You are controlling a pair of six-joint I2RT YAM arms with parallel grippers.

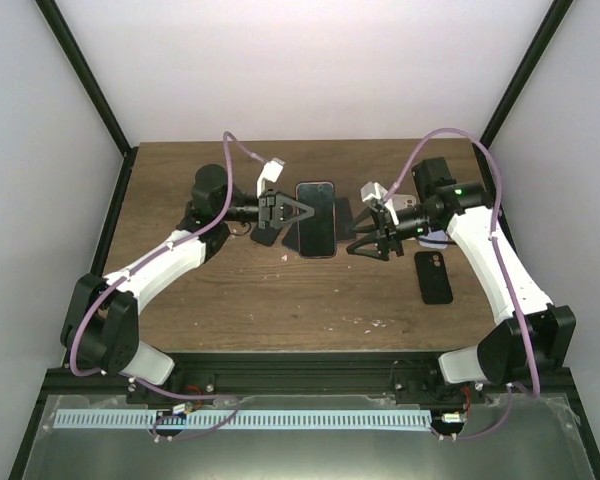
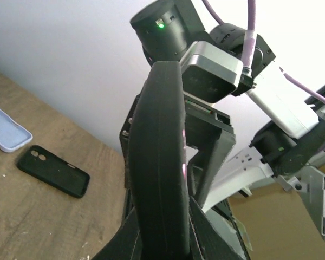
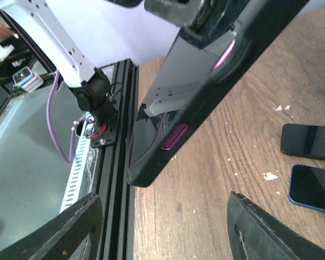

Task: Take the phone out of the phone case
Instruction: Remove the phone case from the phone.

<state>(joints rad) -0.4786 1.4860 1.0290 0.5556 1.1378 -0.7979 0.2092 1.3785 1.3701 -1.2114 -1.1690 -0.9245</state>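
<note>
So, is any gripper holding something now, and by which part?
Left gripper is shut on the black-cased phone with pink side buttons, pinching the long edge nearest it. Right gripper is open, holding nothing.

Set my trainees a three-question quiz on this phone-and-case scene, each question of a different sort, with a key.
1. True or false: the left gripper is shut on the cased phone.
2. The right gripper is: A open; B shut on the phone; C out of view.
3. Fill in: the spare black case on the table lies nearer the ___ arm.
Key: 1 true; 2 A; 3 right.
</note>
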